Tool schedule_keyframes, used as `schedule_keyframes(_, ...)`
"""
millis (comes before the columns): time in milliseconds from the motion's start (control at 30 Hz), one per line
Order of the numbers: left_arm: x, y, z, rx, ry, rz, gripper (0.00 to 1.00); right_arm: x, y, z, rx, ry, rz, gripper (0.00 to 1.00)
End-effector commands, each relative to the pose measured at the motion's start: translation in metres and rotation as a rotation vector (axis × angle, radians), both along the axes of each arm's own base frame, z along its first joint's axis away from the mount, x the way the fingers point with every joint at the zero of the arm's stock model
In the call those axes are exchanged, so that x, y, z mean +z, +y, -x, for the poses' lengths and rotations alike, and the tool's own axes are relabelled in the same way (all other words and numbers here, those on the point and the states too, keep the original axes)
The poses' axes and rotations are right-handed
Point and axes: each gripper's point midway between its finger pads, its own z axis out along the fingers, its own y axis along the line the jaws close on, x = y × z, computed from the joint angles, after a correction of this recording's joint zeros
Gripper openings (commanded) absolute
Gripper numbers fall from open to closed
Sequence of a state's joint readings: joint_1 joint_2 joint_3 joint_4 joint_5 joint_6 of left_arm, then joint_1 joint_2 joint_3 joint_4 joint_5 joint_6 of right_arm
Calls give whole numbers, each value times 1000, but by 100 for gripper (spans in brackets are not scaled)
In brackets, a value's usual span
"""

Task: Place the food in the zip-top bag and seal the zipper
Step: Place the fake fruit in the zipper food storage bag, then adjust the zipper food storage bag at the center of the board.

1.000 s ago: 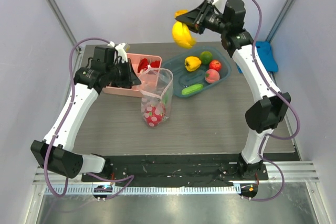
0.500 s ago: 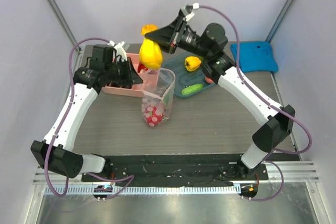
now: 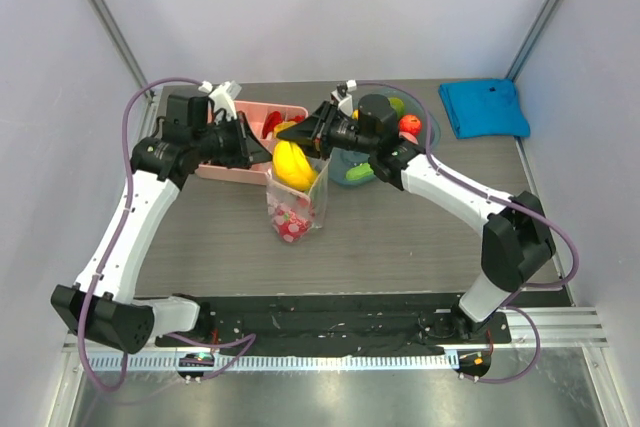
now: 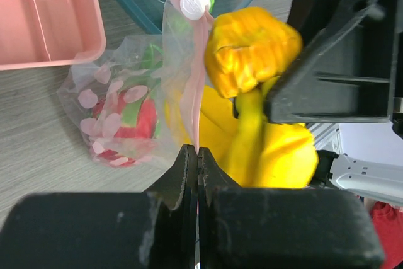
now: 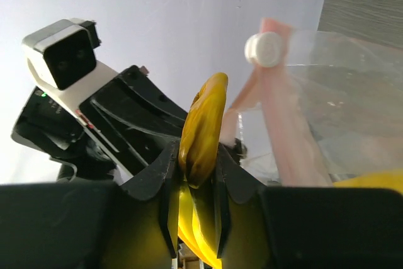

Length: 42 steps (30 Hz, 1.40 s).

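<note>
The clear zip-top bag (image 3: 300, 195) stands upright mid-table with the pink dragon fruit (image 3: 291, 223) inside. My left gripper (image 3: 262, 151) is shut on the bag's pink zipper strip (image 4: 196, 102); the white slider (image 4: 193, 3) sits at the strip's far end. My right gripper (image 3: 310, 133) is shut on the stem of the yellow bananas (image 3: 292, 164) and holds them in the bag's mouth. In the right wrist view the jaws (image 5: 196, 174) clamp the banana stem (image 5: 203, 130), with the slider (image 5: 264, 50) beside it. The bananas (image 4: 252, 55) are right of centre in the left wrist view.
A teal tray (image 3: 432, 137) behind the bag holds a red tomato (image 3: 409, 126), a green lime (image 3: 397, 105) and a cucumber (image 3: 362, 172). A pink divided box (image 3: 232, 169) lies under the left gripper. A blue cloth (image 3: 485, 107) lies at the back right.
My right arm has swung the bananas from above the teal tray leftward and down into the bag's mouth. The left gripper has kept hold of the bag's edge.
</note>
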State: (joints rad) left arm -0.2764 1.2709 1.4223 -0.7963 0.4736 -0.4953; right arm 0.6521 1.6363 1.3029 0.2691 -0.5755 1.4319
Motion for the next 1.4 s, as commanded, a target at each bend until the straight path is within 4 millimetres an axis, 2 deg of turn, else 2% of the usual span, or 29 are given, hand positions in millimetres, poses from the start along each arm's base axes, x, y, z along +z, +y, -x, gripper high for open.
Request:
schedule_keyframes(0,21,-1,4,-8,-70,47,0,51,-12,18,2,-226,-76,4)
schedule_keyframes(33,20,0,4,-5,-67,45,0,53,-12,20,9,-240,-80,19)
schedule_keyframes(67,21,-1,4,-11,-70,46,0,56,-13,21,12,-297,-72,25)
schedule_keyframes(100,22,-1,5,-13,-74,47,0,59,-13,24,22,-341,-71,36)
schedule_keyframes(133,22,0,5,-14,-73,45,0,66,-16,27,20,-396,-68,41)
schedule_keyframes(167,23,-1,5,-17,-78,48,0,72,-19,27,11,-522,-38,43)
schedule_keyframes(200,25,-1,6,-21,-83,49,0,68,-20,29,14,-581,12,36)
schedule_keyframes(233,25,-2,6,-27,-84,51,0,83,-25,32,-15,-674,38,32)
schedule_keyframes(267,27,-2,6,-28,-92,51,0,78,-26,30,-27,-809,113,34)
schedule_keyframes(300,27,-3,6,-35,-90,52,0,68,-28,32,-9,-814,173,58)
schedule_keyframes(367,29,-3,7,-46,-98,51,0,72,-30,44,48,-899,185,81)
schedule_keyframes(400,30,-3,8,-52,-102,52,0,68,-32,48,79,-941,208,94)
schedule_keyframes(467,30,-4,8,-59,-106,50,0,73,-33,58,123,-985,200,100)
schedule_keyframes(600,30,-6,10,-88,-115,53,0,73,-41,60,160,-1008,239,100)
schedule_keyframes(633,31,-7,11,-96,-119,57,0,78,-48,58,166,-1034,236,100)
schedule_keyframes(733,31,-6,12,-101,-124,53,0,75,-63,42,137,-1036,297,100)
schedule_keyframes(833,34,-7,14,-110,-132,59,0,48,-76,26,125,-985,452,93)
schedule_keyframes(867,34,-8,14,-113,-131,62,0,35,-79,28,151,-949,486,89)
schedule_keyframes(967,37,-8,16,-126,-144,63,0,16,-82,33,191,-900,522,84)
schedule_keyframes(1133,37,-10,17,-143,-147,66,0,-3,-82,43,269,-853,545,84)
schedule_keyframes(1233,38,-11,18,-153,-149,70,0,-23,-80,53,334,-813,587,82)
schedule_keyframes(1333,41,-12,20,-165,-154,76,0,-43,-81,58,384,-775,629,59)
schedule_keyframes(1367,41,-13,21,-173,-153,74,0,-49,-82,58,394,-753,641,44)
